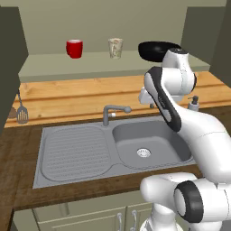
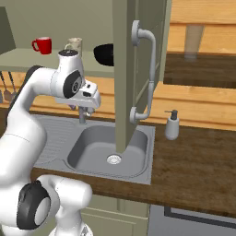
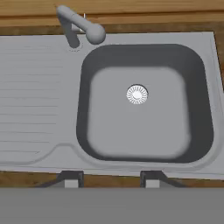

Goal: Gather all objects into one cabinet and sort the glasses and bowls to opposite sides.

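- While the gripper (image 3: pixel 108 178) hangs over the steel sink (image 3: pixel 39 87), its dark tips stand apart, holding nothing.
- On the pale green cabinet shelf (image 1: pixel 54 67) above the sink: glossy red cup (image 1: pixel 74 48), beige patterned mug (image 1: pixel 115 48), wide glossy black bowl (image 1: pixel 153 50), left to right.

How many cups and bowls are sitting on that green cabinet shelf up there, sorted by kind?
Red cups: 1, the red cup
Beige patterned cups: 1, the beige patterned cup
Black bowls: 1, the black bowl, partly hidden behind the arm
Total: 3 on the shelf
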Robot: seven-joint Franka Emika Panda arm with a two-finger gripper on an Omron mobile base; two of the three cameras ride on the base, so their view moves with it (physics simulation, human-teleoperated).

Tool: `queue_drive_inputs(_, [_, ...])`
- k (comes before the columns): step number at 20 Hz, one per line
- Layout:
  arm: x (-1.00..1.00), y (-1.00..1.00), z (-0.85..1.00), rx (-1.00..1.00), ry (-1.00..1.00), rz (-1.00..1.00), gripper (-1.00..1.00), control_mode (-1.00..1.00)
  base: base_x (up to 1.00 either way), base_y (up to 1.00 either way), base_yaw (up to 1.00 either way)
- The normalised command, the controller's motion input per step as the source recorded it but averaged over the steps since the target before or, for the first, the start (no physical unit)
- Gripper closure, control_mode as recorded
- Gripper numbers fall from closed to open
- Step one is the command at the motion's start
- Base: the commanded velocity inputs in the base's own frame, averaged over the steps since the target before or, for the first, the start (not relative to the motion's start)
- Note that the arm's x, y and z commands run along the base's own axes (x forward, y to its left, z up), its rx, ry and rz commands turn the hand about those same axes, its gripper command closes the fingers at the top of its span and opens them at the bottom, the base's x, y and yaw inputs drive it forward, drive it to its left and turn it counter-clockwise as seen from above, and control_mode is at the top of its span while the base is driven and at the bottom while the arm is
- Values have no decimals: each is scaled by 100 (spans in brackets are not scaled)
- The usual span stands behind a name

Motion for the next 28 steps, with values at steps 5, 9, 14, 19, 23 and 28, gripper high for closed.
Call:
queue_drive_inputs(5, [-63, -5, 0, 0, 0, -6, -100, -100, 0, 0, 0])
queue_drive_inputs(9, [-100, -10, 0, 0, 0, -12, -100, -100, 0, 0, 0])
queue_drive_inputs(14, [-77, 0, 5, 0, 0, -5, -100, -100, 0, 0, 0])
queue_drive_inputs(19, [-35, 17, 49, 0, -13, 0, -100, -100, 0, 0, 0])
queue_drive_inputs(23, [-17, 12, 63, 0, -18, 0, -100, -100, 0, 0, 0])
queue_drive_inputs(28, [-10, 2, 32, 0, -3, 0, -100, -100, 0, 0, 0])
